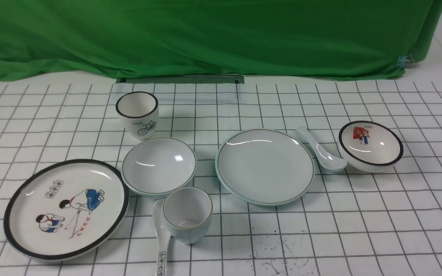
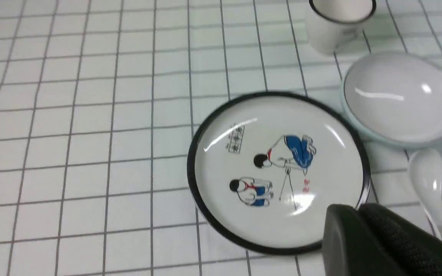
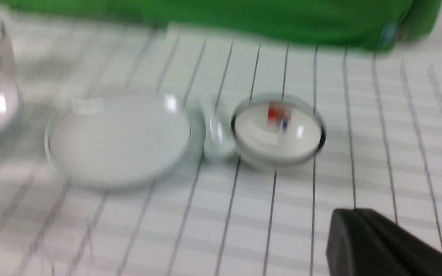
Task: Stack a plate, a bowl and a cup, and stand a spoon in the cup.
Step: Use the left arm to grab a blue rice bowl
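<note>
My left gripper (image 2: 353, 209) has its jaws pressed together, pinching nothing; my right gripper (image 3: 353, 212) is likewise closed and without a load. Plain plate (image 1: 266, 166): flat on the grid-lined table (image 1: 343, 237), between the plain bowl (image 1: 159, 166) and the plain spoon (image 1: 322, 153). The bowl lies near the printed plate (image 1: 67, 207), on my left. Plain cup (image 1: 188, 214): upright, mouth up, just beside the printed spoon (image 1: 162, 237). The plain spoon lies with its scoop just beside the picture bowl (image 1: 370, 147), on my right. Bicycle cup (image 1: 138, 115): upright, farther from me than the plain bowl.
</note>
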`<act>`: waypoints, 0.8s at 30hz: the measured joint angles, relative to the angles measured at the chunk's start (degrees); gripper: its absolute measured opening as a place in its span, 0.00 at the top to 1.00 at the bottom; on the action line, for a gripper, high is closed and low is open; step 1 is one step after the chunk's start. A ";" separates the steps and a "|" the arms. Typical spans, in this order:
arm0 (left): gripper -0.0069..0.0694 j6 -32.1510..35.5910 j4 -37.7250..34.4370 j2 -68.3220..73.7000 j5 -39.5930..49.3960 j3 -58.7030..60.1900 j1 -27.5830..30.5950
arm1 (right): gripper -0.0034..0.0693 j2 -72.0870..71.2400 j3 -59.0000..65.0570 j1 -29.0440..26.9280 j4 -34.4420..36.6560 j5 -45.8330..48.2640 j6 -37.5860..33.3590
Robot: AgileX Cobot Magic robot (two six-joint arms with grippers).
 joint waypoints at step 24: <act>0.59 -0.52 1.33 41.55 1.41 -16.67 -14.40 | 0.94 25.70 -9.94 16.65 0.95 11.81 -5.46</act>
